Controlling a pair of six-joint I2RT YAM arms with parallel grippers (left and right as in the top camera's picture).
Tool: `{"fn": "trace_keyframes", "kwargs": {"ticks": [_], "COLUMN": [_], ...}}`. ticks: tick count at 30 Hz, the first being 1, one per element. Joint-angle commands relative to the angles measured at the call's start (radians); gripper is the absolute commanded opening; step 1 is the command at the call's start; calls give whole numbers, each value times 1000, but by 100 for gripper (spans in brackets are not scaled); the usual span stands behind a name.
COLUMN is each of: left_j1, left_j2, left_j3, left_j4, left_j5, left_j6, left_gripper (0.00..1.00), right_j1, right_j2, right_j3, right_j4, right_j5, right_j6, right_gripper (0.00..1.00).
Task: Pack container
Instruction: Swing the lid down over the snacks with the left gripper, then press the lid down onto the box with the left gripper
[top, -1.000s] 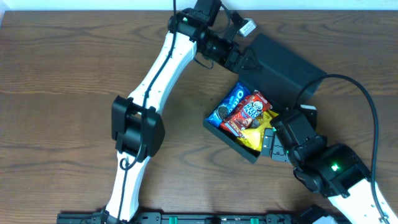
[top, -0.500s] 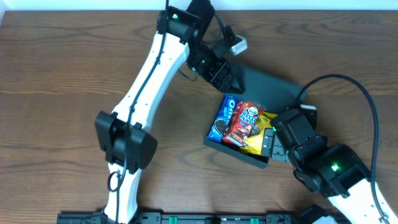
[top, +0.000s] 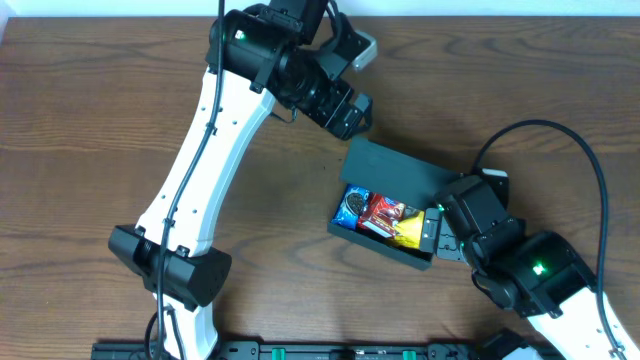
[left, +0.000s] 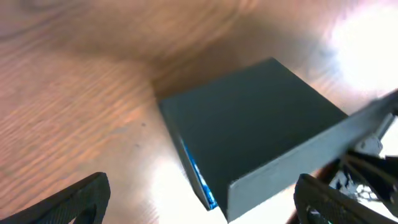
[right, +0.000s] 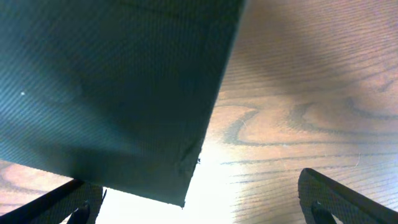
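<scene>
The container (top: 392, 256), a dark teal box, sits right of the table's centre. Its flap lid (top: 395, 168) leans over the far half of the box. Under the lid show a blue cookie packet (top: 352, 203), a red packet (top: 382, 212) and a yellow one (top: 408, 232). My left gripper (top: 345, 110) hangs open just behind the lid's far-left corner, holding nothing. In the left wrist view the lid (left: 249, 118) fills the middle between the wide fingers (left: 81, 199), with the blue packet's edge (left: 198, 177) below. My right gripper (top: 432, 232) is open at the box's right corner, with the box wall (right: 112, 81) close.
Bare brown wood table (top: 100, 120) spreads to the left and front. A black cable (top: 590, 170) arcs over the right arm. A dark rail (top: 300, 352) runs along the front edge.
The lid, which lay flat open to the far right, has swung over and now covers half the box. My left arm has moved left and up. The right arm has stayed put.
</scene>
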Motion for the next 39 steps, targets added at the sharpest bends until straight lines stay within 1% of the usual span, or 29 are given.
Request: {"fn": "trace_keyframes", "kwargs": {"ticks": [1, 4, 17, 19, 24, 27, 29, 33, 39], "left_j1": [-3, -3, -3, -3, -3, -3, -3, -2, -2], "left_j2": [-39, -42, -42, -44, -70, -97, -119, -150, -154], "left_j3": [18, 18, 18, 18, 18, 18, 18, 18, 18], "left_j4": [12, 10, 32, 26, -27, -34, -36, -84, -128], "left_j5": [-45, -45, -64, -88, -211, -219, -220, -283, -292], "left_j6": [-69, -94, -93, -98, -112, -112, -111, -111, -112], "left_gripper": [95, 95, 95, 96, 95, 95, 96, 95, 95], "right_j1": [-8, -8, -8, -8, -8, -8, -8, -7, -6], "right_j2": [-1, -1, -1, -1, -1, -1, -1, -5, -51], "right_j3": [10, 10, 10, 10, 10, 10, 10, 10, 42], "right_j4": [3, 3, 3, 3, 3, -2, -6, -28, -30], "right_j5": [15, 15, 15, 15, 19, 23, 15, -58, -121], "right_j6": [-8, -8, -8, -8, -9, -51, -49, -78, -99], "right_gripper": [99, 99, 99, 99, 99, 99, 99, 99, 99]}}
